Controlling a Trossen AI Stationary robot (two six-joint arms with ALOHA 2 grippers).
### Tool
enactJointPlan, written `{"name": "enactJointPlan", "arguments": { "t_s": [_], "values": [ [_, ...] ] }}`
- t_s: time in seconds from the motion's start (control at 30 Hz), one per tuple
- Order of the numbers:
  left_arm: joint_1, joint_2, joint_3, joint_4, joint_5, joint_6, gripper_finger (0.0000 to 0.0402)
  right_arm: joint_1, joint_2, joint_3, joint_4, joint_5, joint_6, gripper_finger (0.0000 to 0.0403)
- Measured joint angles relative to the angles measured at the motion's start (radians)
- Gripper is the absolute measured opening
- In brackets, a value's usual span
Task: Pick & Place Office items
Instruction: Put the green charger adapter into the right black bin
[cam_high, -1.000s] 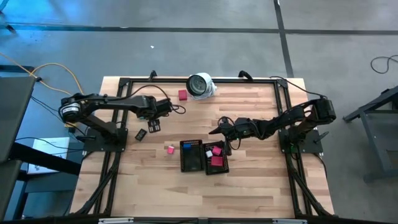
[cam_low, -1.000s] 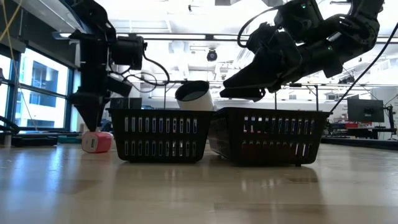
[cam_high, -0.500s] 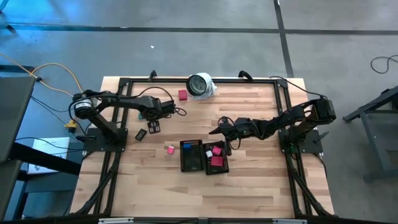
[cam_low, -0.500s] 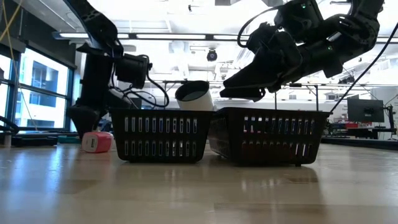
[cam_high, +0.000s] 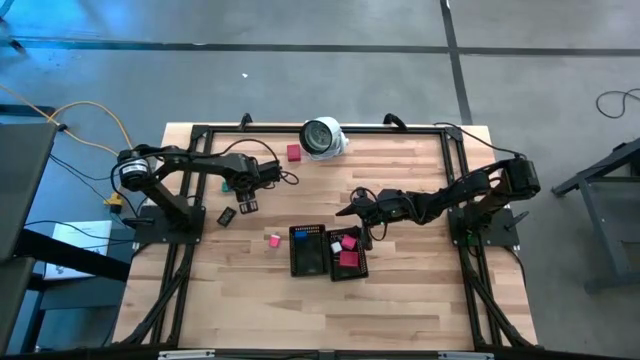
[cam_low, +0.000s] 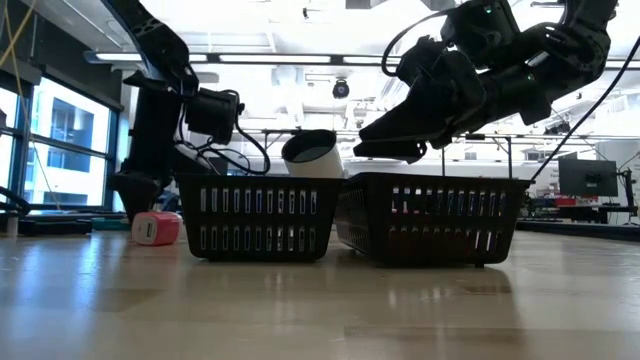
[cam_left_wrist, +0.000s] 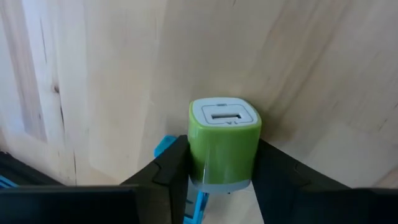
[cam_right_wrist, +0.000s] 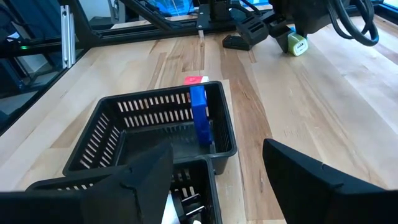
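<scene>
The green office item (cam_left_wrist: 224, 146), a cube with a white slotted face, sits between the fingers of my left gripper (cam_left_wrist: 222, 149), which hangs over the table's left-far part (cam_high: 262, 178). My right gripper (cam_right_wrist: 216, 149) is open and hovers above the two trays' far side (cam_high: 345, 209). A blue piece (cam_right_wrist: 198, 115) leans inside the left tray (cam_high: 308, 250). Pink and red pieces (cam_high: 348, 244) lie in the right tray (cam_high: 350, 268). A pink piece (cam_high: 273, 240) and a red one (cam_high: 293, 153) rest on the bare wood. My left gripper pinches the green piece by two opposite side faces (cam_left_wrist: 194, 155), coming from above with the fingers pointing down. The white slotted face (cam_left_wrist: 222, 115) is turned up toward the wrist. Whether its underside rests on the wood or hangs just clear, I cannot tell.
A large round white-and-grey object (cam_high: 322, 137) stands at the far edge. One small black item lies on the table just nearside of my left gripper. Open wood stretches along the near side and to the right of the trays.
My left arm swung at its base and its wrist sank toward the table, the gripper shifting slightly toward the right; in the last half second it has hardly moved. My right arm has kept still.
</scene>
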Motion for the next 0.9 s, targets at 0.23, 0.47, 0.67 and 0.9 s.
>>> {"name": "enactJointPlan", "arguments": {
  "t_s": [0.23, 0.47, 0.67, 0.9],
  "values": [
    [0.0, -0.011, -0.001, 0.006, -0.002, -0.025, 0.0128, 0.0, 0.0, 0.0, 0.0, 0.0, 0.0, 0.0236],
    [-0.006, -0.085, 0.02, 0.01, -0.004, -0.041, 0.0128, 0.0, 0.0, 0.0, 0.0, 0.001, 0.0, 0.0236],
    [-0.046, -0.232, 0.055, 0.009, 0.03, -0.071, 0.0128, 0.0, 0.0, 0.0, 0.007, 0.002, 0.003, 0.0236],
    [-0.132, -0.478, 0.069, 0.123, 0.15, -0.121, 0.0128, 0.0, 0.0, 0.0, 0.033, 0.002, 0.003, 0.0236]
  ]
}}
